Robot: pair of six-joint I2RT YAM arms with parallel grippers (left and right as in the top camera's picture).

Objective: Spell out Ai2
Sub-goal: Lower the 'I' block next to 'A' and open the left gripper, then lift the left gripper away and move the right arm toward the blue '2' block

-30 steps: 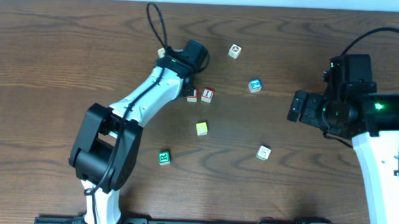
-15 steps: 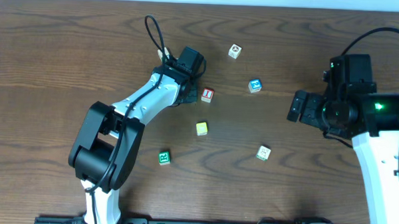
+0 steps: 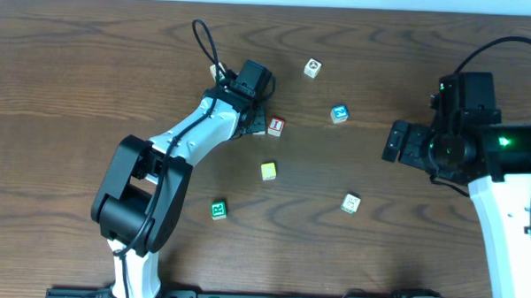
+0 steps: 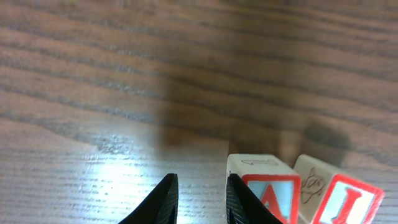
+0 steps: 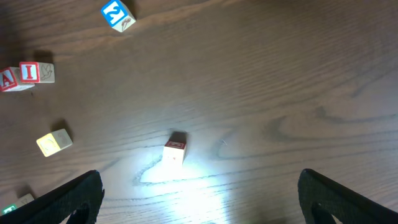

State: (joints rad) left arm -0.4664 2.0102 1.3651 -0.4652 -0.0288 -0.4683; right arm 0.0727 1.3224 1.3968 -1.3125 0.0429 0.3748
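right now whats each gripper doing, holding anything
Left gripper: partly open, holding nothing, fingers beside the red-framed wooden "A" cube.
Right gripper: open, holding nothing.

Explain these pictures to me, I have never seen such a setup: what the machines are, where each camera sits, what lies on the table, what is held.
The machines are two robot arms, the left arm and the right arm, at a wooden table, each ending in a two-finger gripper. One picture looks straight down from above. The other two come from cameras on the wrists, each looking out past its own gripper. The left gripper is partly open and holds nothing. The red A cube stands just beside it, next to the red I cube. The right gripper is wide open and empty. Also lying loose: the blue 2 cube, a yellow cube, a green cube, a far pale cube and a near pale cube.
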